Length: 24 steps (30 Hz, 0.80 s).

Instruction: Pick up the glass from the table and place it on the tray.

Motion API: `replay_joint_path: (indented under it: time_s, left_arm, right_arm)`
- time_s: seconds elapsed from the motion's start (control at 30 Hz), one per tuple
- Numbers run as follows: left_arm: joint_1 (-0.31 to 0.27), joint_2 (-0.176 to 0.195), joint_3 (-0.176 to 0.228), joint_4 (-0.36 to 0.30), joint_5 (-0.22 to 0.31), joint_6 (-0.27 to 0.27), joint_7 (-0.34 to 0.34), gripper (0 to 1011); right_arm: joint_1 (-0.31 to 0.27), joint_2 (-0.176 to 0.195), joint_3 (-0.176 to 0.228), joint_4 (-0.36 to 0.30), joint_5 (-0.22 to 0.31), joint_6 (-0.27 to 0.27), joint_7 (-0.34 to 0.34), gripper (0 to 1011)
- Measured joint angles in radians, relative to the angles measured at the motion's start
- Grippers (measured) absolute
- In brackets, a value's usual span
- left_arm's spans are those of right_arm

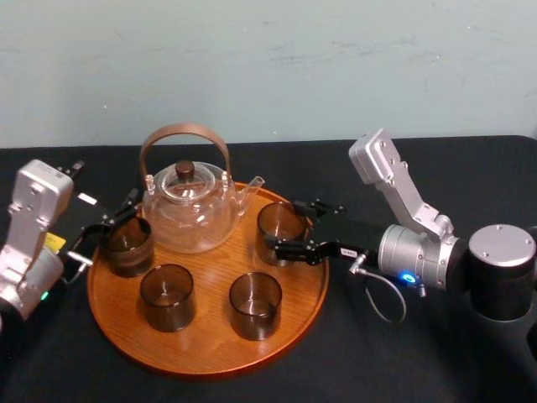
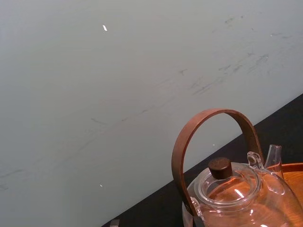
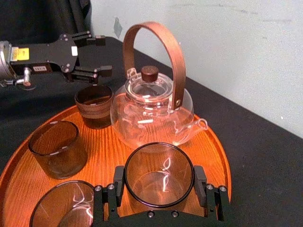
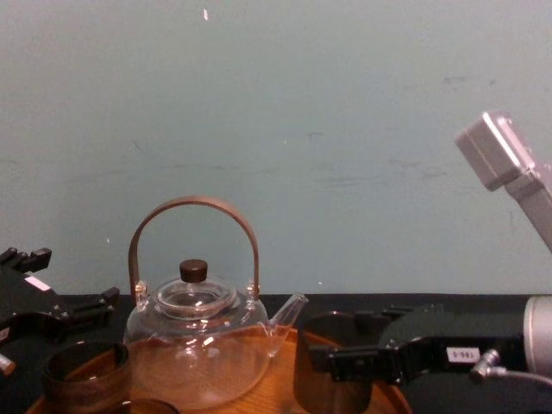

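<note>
Reaching in from 3 o'clock, the right claw (image 3: 158, 183) has a finger (image 3: 119, 182) pressed to each side of the glass (image 3: 158, 161), clamped on its wall. The glass is held upright just above the tray (image 1: 210, 336), near the rim at about 2 o'clock. A teapot (image 1: 189, 210) sits toward 12 o'clock, its spout pointing at the glass. The left claw (image 1: 113, 217) comes in from 9 o'clock with its fingers apart, at a second glass (image 1: 127, 245) near the tray's 10 o'clock edge. Two more glasses stand at roughly 8 o'clock (image 1: 166, 295) and 4 o'clock (image 1: 255, 304). The tray lies on a black table (image 1: 277, 159).
</note>
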Motion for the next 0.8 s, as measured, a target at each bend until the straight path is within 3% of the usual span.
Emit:
replay_joint_path:
  time_s: [0.23,0.8]
  left_arm:
    - [0.0,0.0,0.0,0.0,0.0,0.0,0.0,1001]
    - [0.0,0.0,0.0,0.0,0.0,0.0,0.0,1001]
  right_arm:
    - [0.003,-0.015,-0.01,0.044,-0.011,-0.003,0.004,885]
    - [0.003,-0.025,-0.01,0.061,-0.027,-0.001,-0.005,885]
